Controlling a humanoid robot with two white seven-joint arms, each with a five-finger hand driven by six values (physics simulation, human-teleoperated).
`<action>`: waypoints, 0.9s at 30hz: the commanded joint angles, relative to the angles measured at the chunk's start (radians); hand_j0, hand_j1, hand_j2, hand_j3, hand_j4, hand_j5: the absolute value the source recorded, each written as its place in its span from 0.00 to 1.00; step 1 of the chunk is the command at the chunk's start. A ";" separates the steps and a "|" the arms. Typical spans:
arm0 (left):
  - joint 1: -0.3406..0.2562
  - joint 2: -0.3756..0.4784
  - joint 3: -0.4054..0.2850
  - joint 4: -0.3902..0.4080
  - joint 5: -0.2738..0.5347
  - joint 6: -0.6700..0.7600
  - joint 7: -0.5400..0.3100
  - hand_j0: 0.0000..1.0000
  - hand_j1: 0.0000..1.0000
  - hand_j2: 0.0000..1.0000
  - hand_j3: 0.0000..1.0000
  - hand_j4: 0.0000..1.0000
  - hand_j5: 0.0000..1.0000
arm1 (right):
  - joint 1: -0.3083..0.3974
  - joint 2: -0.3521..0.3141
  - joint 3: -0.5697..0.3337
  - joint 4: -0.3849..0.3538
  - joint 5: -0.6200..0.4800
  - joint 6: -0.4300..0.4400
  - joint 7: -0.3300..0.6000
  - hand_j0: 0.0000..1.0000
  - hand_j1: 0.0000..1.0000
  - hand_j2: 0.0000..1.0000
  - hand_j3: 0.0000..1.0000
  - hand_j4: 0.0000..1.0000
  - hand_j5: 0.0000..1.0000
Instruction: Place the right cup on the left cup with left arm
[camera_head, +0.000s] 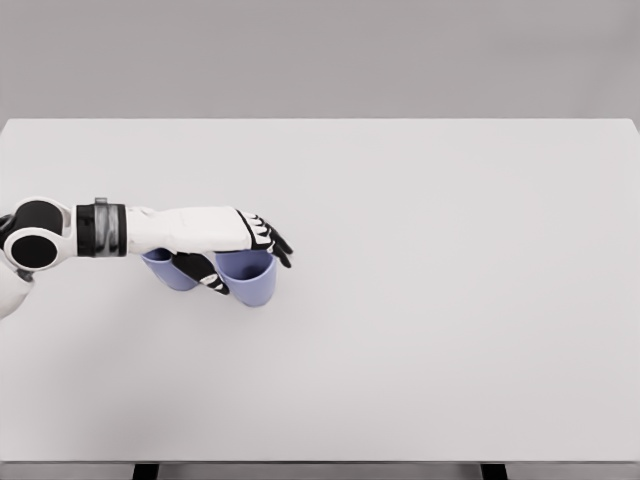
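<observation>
Two lavender-blue cups stand close together on the white table (420, 300) at the left. The right cup (249, 277) is upright, its rim partly under my left hand (245, 262). The fingers reach over its far rim while the thumb lies against its left side, so the hand is closed around this cup. The left cup (171, 272) sits just behind the thumb, mostly hidden under my forearm and wrist; only its lower body shows. My left arm comes in level from the left edge. I cannot tell whether the right cup is off the table.
The table's far edge (320, 120) runs across the top and its near edge (320, 462) along the bottom. A plain grey wall lies beyond.
</observation>
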 joint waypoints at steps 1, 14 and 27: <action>0.000 0.007 0.006 -0.004 0.004 0.000 0.001 0.65 0.65 0.65 0.65 0.65 0.65 | 0.000 0.000 0.000 0.000 0.000 0.000 0.000 1.00 1.00 1.00 1.00 1.00 1.00; -0.121 0.120 0.015 -0.177 0.237 0.000 0.001 0.62 0.62 0.62 0.62 0.62 0.62 | 0.000 0.000 0.000 0.000 0.000 -0.001 0.000 1.00 1.00 1.00 1.00 1.00 1.00; -0.215 0.329 0.013 -0.200 0.338 0.000 0.001 0.62 0.62 0.62 0.62 0.62 0.62 | 0.000 0.000 0.000 0.000 0.000 0.000 0.000 1.00 1.00 1.00 1.00 1.00 1.00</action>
